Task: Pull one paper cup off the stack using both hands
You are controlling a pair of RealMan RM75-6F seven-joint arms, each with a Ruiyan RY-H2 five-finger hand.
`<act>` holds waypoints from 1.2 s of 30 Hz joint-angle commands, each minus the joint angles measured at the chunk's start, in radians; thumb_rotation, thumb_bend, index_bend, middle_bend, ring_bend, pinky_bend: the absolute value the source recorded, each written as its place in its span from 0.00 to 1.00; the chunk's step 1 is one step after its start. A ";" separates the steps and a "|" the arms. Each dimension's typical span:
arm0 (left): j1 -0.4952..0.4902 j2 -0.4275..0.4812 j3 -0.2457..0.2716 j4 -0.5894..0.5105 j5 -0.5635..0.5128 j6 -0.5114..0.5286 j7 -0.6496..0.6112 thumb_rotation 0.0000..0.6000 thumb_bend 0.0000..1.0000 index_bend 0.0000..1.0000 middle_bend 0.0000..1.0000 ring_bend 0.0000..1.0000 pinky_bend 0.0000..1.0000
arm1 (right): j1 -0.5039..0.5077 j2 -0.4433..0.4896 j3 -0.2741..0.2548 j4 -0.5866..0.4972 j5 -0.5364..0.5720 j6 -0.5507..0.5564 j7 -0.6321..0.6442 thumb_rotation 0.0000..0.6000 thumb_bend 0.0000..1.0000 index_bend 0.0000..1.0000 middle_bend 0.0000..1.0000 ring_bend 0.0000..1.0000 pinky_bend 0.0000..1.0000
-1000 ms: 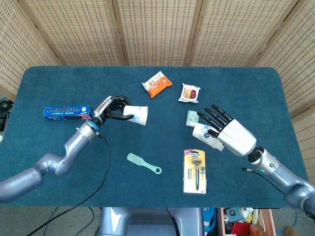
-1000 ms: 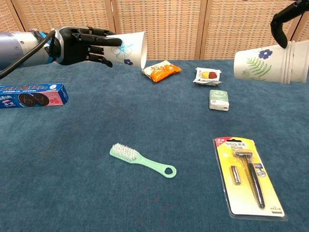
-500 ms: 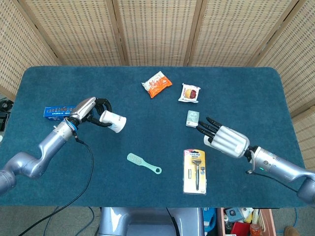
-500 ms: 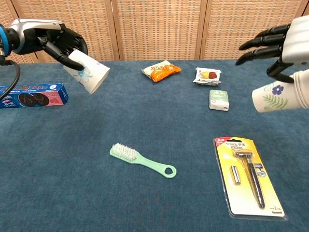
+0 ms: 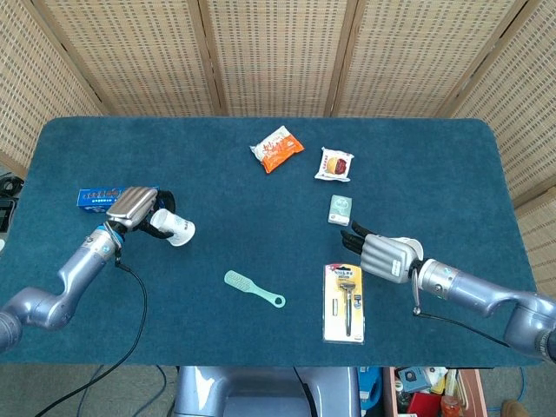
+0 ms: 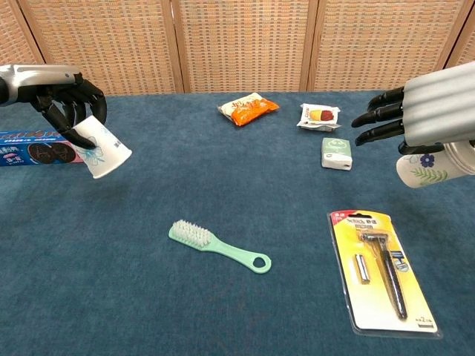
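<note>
A single paper cup (image 5: pixel 180 230) with a blue flower print is held by my left hand (image 5: pixel 135 207) at the table's left, tilted mouth down and to the right. In the chest view the same cup (image 6: pixel 104 148) hangs below the left hand (image 6: pixel 63 96). My right hand (image 5: pixel 382 254) is low over the table's right side, back upward, fingers stretched out. The cup stack (image 6: pixel 434 165) lies on its side under the right hand (image 6: pixel 438 100), which holds it from above. In the head view the hand hides the stack.
A blue biscuit box (image 5: pixel 104 196) lies just behind the left hand. A green brush (image 5: pixel 252 289) lies at centre front, and a yellow razor pack (image 5: pixel 345 301) sits next to the right hand. An orange snack (image 5: pixel 277 148), a snack packet (image 5: pixel 334 163) and a small green box (image 5: pixel 340 208) lie further back.
The left hand carried the single cup left and down, tipping its mouth downward. The right hand turned palm down and sank with the stack towards the table.
</note>
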 commanded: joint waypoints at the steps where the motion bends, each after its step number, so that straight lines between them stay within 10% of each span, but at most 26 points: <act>1: -0.007 -0.017 0.011 0.005 -0.027 0.001 0.029 1.00 0.21 0.55 0.49 0.51 0.49 | 0.006 -0.013 0.008 -0.002 0.017 -0.020 -0.015 1.00 0.76 0.67 0.18 0.01 0.20; 4: -0.012 -0.026 0.016 0.010 -0.040 -0.005 0.043 1.00 0.21 0.53 0.42 0.43 0.47 | 0.007 -0.020 0.011 -0.001 0.024 -0.024 -0.018 1.00 0.61 0.49 0.17 0.01 0.20; 8: -0.025 -0.034 0.030 0.009 -0.064 -0.039 0.052 1.00 0.21 0.19 0.11 0.16 0.34 | 0.000 -0.048 0.028 0.026 0.035 0.000 -0.042 1.00 0.03 0.18 0.11 0.01 0.18; 11: -0.030 -0.031 0.028 0.000 -0.079 -0.047 0.046 1.00 0.21 0.00 0.00 0.03 0.26 | -0.017 -0.076 0.050 0.046 0.065 0.026 -0.060 1.00 0.00 0.09 0.07 0.00 0.15; 26: 0.005 0.045 0.012 -0.091 -0.042 0.038 -0.036 1.00 0.21 0.00 0.00 0.00 0.24 | -0.105 -0.049 0.100 -0.007 0.169 0.184 -0.037 1.00 0.00 0.07 0.04 0.00 0.14; 36: 0.141 0.139 0.041 -0.225 -0.023 0.264 0.014 1.00 0.18 0.00 0.00 0.00 0.00 | -0.362 0.006 0.118 -0.136 0.396 0.451 0.122 1.00 0.00 0.00 0.00 0.00 0.01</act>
